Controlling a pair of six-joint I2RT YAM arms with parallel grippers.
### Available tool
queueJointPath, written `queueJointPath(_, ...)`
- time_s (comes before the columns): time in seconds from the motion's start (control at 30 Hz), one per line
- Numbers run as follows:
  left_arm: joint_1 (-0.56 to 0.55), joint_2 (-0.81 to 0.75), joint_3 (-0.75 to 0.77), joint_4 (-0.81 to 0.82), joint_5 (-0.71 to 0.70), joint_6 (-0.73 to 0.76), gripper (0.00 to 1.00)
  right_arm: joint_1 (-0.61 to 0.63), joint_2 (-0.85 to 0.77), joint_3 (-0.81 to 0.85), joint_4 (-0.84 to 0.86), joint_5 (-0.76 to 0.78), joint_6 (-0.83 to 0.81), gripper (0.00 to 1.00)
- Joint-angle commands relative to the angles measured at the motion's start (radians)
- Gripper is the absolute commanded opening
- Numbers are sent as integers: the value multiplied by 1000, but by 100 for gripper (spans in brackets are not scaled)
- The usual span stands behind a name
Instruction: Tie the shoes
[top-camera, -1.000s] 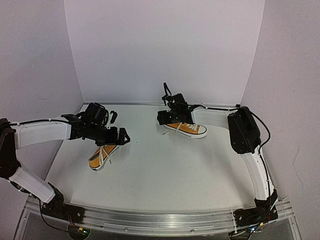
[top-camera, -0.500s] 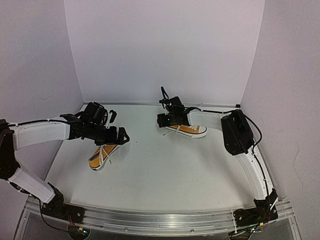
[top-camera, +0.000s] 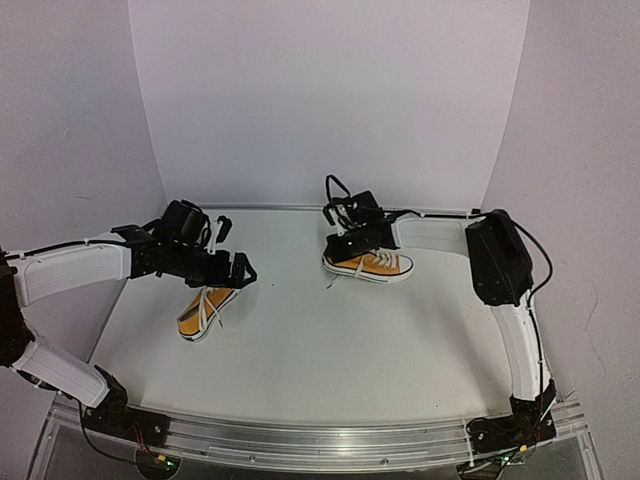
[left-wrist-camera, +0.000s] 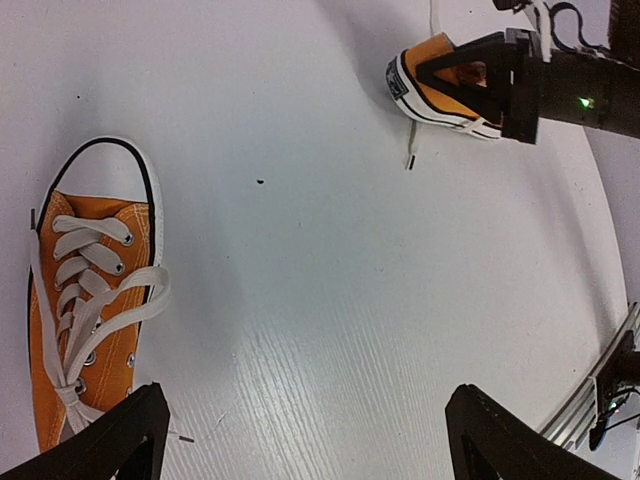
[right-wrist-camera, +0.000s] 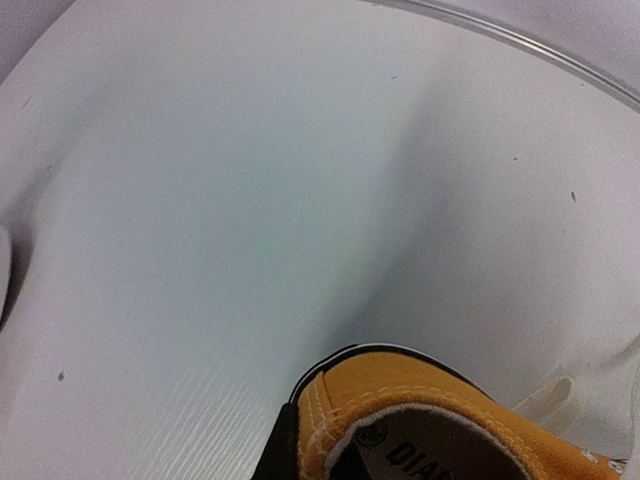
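Observation:
Two orange-yellow shoes with white laces lie on the white table. The left shoe lies near my left gripper, its laces loose across the tongue. That gripper hovers open just right of this shoe, nothing between its fingers. The right shoe sits at the back centre, a lace end trailing onto the table. My right gripper is shut on its heel collar, one finger outside, one inside over the dark insole.
White walls close in the table at the back and on both sides. An aluminium rail runs along the near edge between the arm bases. The right arm's dark elbow stands by the right wall.
My right gripper has closed on the right shoe's heel, and that shoe has shifted slightly toward the front. The left gripper stays open, almost unmoved.

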Motion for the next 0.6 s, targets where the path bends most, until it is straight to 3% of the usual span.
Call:
queueJointPath(0.0,-1,-34,81,-11,56,59,100,9,-288,-185,-44,-235,-106,6)
queueJointPath(0.2,2,2,121,-1,133,67,99,11,-633,-463,-115,-487,-247,5)
queueJointPath(0.33,0,23,125,24,190,68,99,34,-801,-565,-176,-527,-318,4)
queueJointPath(0.43,1,38,122,40,225,72,99,57,-836,-595,-184,-520,-338,4)
queueJointPath(0.57,1,36,103,68,254,73,99,117,-752,-525,-193,-476,-361,2)
